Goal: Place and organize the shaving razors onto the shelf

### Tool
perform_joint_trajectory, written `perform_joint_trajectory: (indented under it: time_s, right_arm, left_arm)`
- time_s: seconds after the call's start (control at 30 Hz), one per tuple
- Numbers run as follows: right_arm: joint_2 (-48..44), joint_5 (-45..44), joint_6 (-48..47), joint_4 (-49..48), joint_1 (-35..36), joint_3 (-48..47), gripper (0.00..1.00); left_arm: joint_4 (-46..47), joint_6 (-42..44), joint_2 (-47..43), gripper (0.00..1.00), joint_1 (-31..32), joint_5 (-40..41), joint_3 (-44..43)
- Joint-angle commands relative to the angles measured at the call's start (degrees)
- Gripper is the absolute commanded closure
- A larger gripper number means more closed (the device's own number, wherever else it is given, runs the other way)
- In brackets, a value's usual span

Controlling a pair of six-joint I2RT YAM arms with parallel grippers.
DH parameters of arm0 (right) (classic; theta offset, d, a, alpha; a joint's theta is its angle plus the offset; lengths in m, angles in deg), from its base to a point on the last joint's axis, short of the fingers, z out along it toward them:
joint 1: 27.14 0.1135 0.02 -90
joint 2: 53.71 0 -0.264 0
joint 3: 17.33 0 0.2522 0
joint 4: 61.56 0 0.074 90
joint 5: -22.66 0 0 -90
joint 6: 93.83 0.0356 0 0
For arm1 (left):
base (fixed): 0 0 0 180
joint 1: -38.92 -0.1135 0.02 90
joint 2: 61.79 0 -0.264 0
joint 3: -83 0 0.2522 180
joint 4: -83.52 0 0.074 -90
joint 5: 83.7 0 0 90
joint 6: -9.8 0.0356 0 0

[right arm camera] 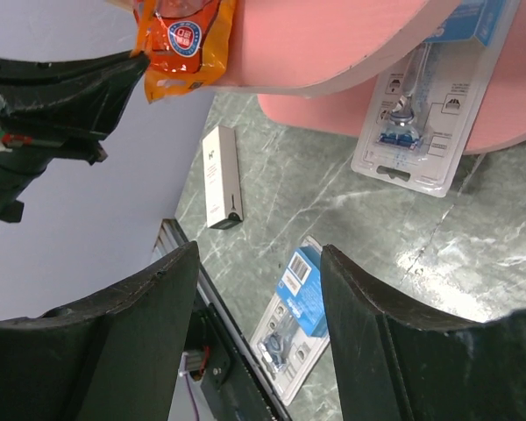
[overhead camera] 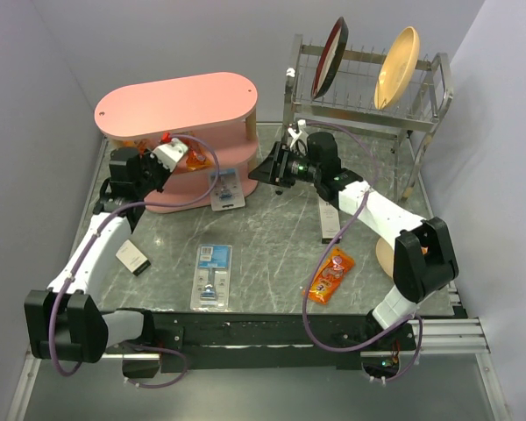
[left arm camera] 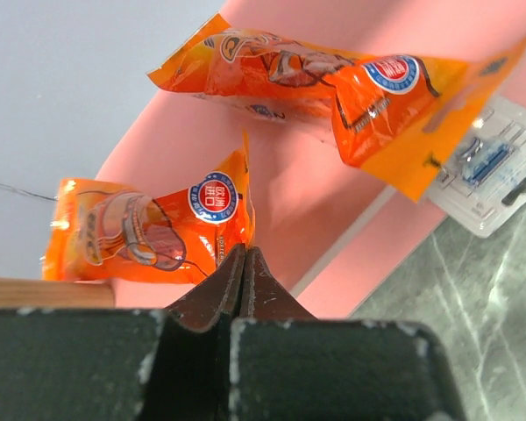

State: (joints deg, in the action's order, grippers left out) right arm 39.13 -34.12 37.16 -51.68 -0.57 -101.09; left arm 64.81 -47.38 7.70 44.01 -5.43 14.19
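We see the left hand (left arm camera: 245, 256) at upper left, its fingers together, apparently pinching an orange snack packet (left arm camera: 140, 230) on the pink shelf (overhead camera: 175, 105). The right hand (right arm camera: 259, 263) gapes empty. One leaning razor pack (overhead camera: 226, 189) rests against the shelf. The flat razor pack (overhead camera: 212, 274) lies lower centre on the tabletop (overhead camera: 272, 237). We'd draw the packet out slowly.

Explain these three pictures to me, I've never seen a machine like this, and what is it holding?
Two robot arms are bolted to a table. One picture looks down from above; the other two come from a camera on each wrist. The left arm reaches into the pink shelf, jaws shut, seemingly pinching an orange snack packet. The right arm hovers with open, empty jaws. One razor pack rests against the shelf; another lies flat on the table, near a white box.
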Motion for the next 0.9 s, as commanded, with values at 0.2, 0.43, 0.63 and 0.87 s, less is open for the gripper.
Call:
perform_joint_trajectory:
  time_s: [0.2,0.43,0.63,0.87]
  right_arm:
    - [-1.6,-1.0,0.6,-3.2,-0.4,1.0,0.35]
    - [-1.3,-0.9,1.5,-3.9,-0.4,1.3,0.36]
    - [-1.3,-1.0,0.9,-3.5,-0.5,0.6,0.36]
    - [-1.3,-1.0,0.8,-3.4,-0.6,1.0,0.36]
  left_arm:
    - [-6.8,12.5,-8.1,0.99,-1.1,-5.6,2.1]
    - [-9.3,23.9,-8.5,0.99,-4.9,-9.5,3.3]
    - [-9.5,29.7,-7.5,0.99,-7.0,-11.6,3.8]
    - [-9.5,33.0,-10.3,0.93,-7.0,-12.5,6.7]
